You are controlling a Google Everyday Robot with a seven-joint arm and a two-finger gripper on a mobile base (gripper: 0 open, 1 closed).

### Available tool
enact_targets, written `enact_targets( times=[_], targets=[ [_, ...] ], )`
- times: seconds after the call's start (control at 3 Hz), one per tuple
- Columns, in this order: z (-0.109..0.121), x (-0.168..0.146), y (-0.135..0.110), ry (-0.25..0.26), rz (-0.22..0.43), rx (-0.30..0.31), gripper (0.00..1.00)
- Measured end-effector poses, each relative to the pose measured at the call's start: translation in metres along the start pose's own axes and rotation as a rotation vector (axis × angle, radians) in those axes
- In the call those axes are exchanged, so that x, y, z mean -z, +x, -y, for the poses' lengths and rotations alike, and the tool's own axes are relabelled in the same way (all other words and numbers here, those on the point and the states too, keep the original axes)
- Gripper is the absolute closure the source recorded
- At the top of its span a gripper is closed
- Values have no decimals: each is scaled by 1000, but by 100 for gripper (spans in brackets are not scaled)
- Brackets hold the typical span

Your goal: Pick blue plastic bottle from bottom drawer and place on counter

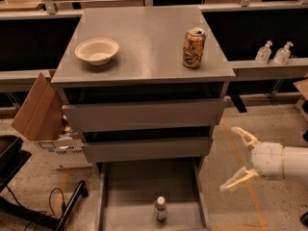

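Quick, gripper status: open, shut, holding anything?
Gripper: open, holding nothing, out to the right of the bottom drawer. The bottle is in the drawer, untouched.

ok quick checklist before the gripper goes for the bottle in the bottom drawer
1. bottom drawer pulled out: ok.
2. blue plastic bottle standing upright near the drawer's front middle: ok.
3. gripper open: ok, spread wide.
4. gripper lined up with the bottle: not ok, it is off to the right, outside the drawer.
5. Room on the counter: ok, bare patch between the bowl and the can.
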State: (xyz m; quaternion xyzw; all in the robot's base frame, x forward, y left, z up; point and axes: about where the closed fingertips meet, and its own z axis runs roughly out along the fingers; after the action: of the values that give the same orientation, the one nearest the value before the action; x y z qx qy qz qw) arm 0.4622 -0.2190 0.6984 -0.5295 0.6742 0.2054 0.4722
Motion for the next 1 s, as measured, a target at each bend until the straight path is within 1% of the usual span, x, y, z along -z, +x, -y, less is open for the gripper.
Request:
enact_targets(
  times=[0.33,0.67,1.0],
  targets=[
    [-22,-39,65,-16,56,-60,0],
    [-47,-80,134,-33,95,-88,0],
    [-63,-118,179,-63,113,-89,0]
  ],
)
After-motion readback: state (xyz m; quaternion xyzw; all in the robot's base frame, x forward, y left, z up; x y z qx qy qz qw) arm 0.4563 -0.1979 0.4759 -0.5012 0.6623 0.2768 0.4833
